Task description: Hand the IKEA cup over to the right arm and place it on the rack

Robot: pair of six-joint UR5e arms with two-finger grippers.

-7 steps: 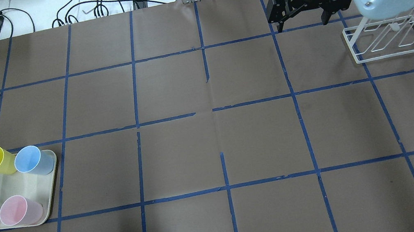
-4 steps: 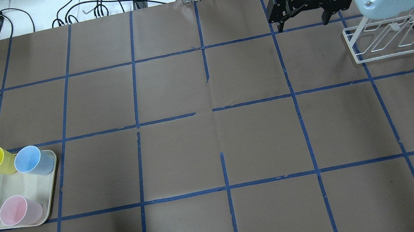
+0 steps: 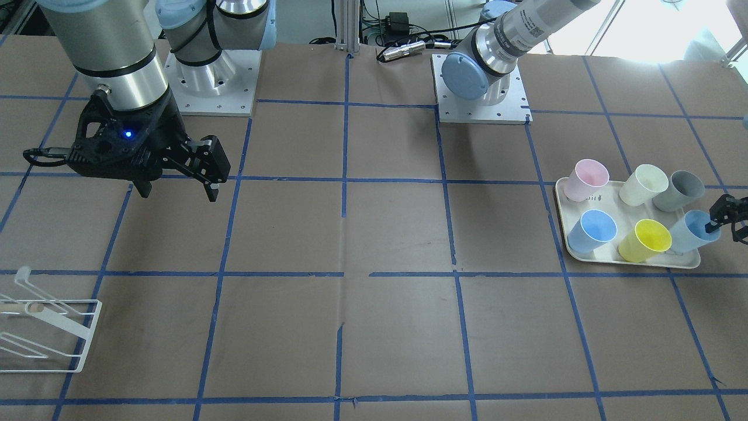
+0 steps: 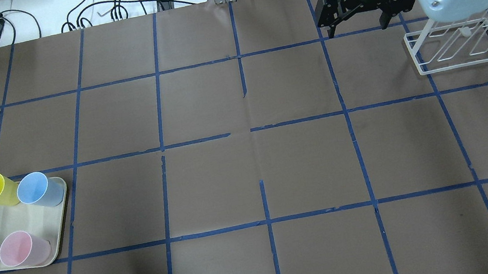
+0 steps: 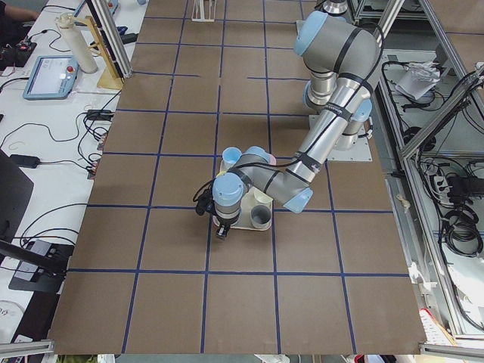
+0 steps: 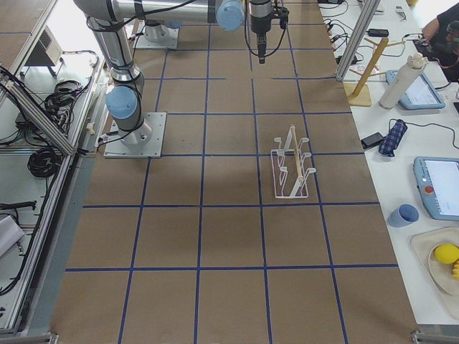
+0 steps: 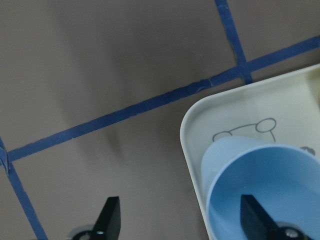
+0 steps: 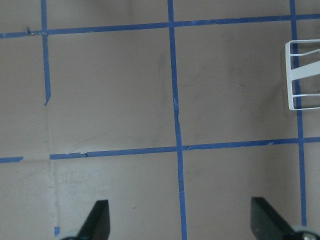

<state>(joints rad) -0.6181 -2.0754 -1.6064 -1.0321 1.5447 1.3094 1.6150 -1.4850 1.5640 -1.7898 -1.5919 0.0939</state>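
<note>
Counting six cups on one tray (image 7: 270,102), one rack (image 6: 290,166) and two claws. My left claw (image 7: 182,220) gapes wide astride the IKEA cup (image 7: 260,190): one finger inside its mouth, one outside. It's a pale sky-blue, tapered, handleless tumbler. My right claw (image 3: 178,190) hangs wide and empty, with the rack off to one side.

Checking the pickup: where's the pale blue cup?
Front-facing view, right: the pale blue cup sits in a corner of the cream tray beside the yellow cup, left pincer open astride its wall.
</note>
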